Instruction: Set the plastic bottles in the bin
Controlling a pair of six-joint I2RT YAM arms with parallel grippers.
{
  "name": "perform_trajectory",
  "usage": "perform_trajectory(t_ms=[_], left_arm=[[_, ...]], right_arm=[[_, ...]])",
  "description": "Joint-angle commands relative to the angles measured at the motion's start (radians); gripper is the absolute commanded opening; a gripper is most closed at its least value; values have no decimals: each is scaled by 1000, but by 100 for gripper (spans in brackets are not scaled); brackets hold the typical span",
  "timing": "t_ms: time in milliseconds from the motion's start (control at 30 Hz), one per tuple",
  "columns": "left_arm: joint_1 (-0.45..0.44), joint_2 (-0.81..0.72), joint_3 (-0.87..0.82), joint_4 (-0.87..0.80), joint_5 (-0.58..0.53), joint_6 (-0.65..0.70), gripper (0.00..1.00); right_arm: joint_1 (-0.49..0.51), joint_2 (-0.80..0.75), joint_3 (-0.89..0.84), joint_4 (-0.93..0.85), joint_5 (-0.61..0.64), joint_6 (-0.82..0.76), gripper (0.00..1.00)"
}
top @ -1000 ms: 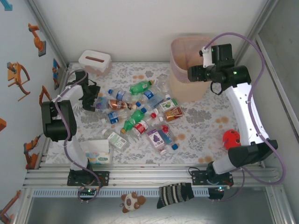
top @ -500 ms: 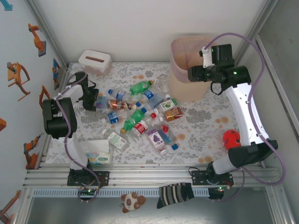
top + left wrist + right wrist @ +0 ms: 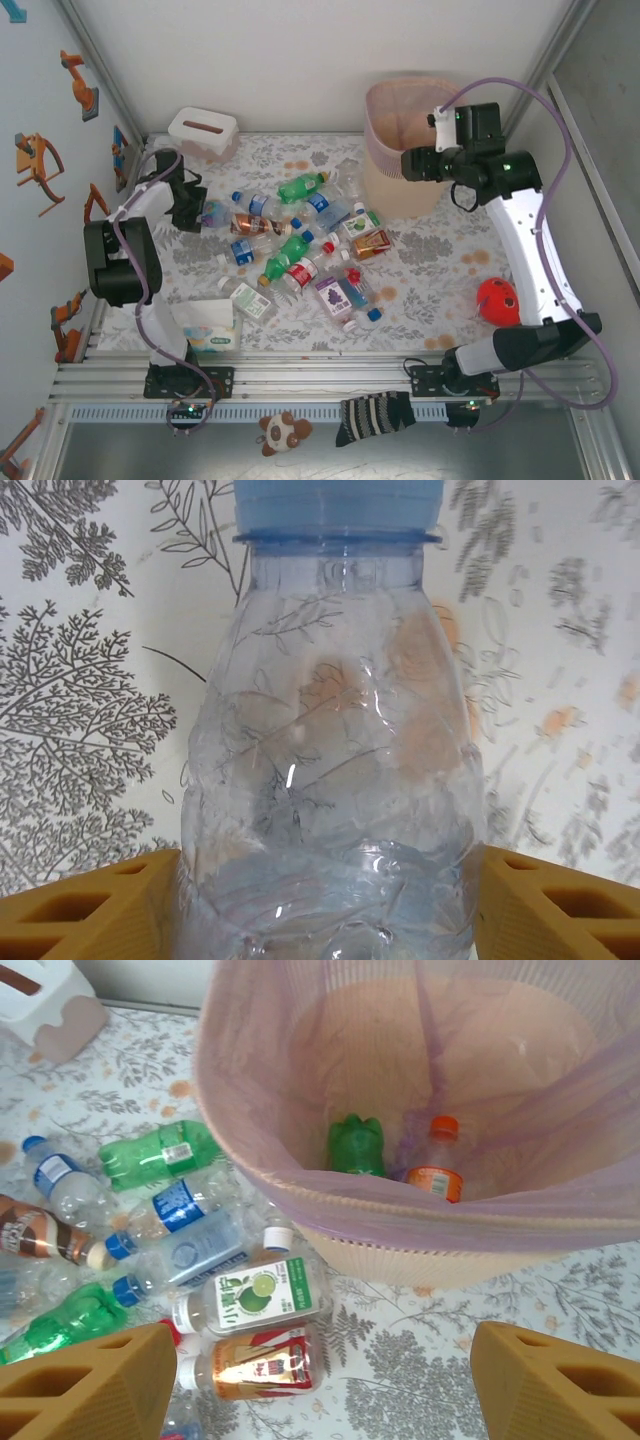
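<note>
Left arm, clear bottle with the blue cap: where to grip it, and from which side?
Take the clear bottle across its wide body below the shoulder, not at the blue cap. Come from above: it lies flat on the patterned cloth, both rounded flanks free, and the left gripper straddles it there, fingers either side.

The left arm (image 3: 125, 250) reaches forward over the table, the left end effector (image 3: 196, 212) held low, fingers (image 3: 90, 905) partway apart. The right arm (image 3: 530, 240) stretches forward and high, the right end effector (image 3: 410, 163) spread wide.
</note>
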Motion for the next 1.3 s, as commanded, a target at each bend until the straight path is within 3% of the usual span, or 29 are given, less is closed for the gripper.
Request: perform_trajectory(t_ms=[0,133,367,633,1033,1267], left_arm=[[8,-91,-24,-2,-34,63,69],[8,-179,-51,65,-12,164,67],[-6,-329,-129,243,153,451,65],[-58,-390,-173,478,481,538,65],[-297,-547,-174,527,478,785,64],[-410,-584,-160,493,441,853,64]], right_arm=[[14,-42,-30,63,-64,27,76],[28,-77,-91,142,-137,38,75],[68,-131,-211,290,-286,54,75],[160,-122,-274,383,-359,49,75],[322,-63,-329,559,-359,66,75],[395,-18,-315,637,-405,67,75]])
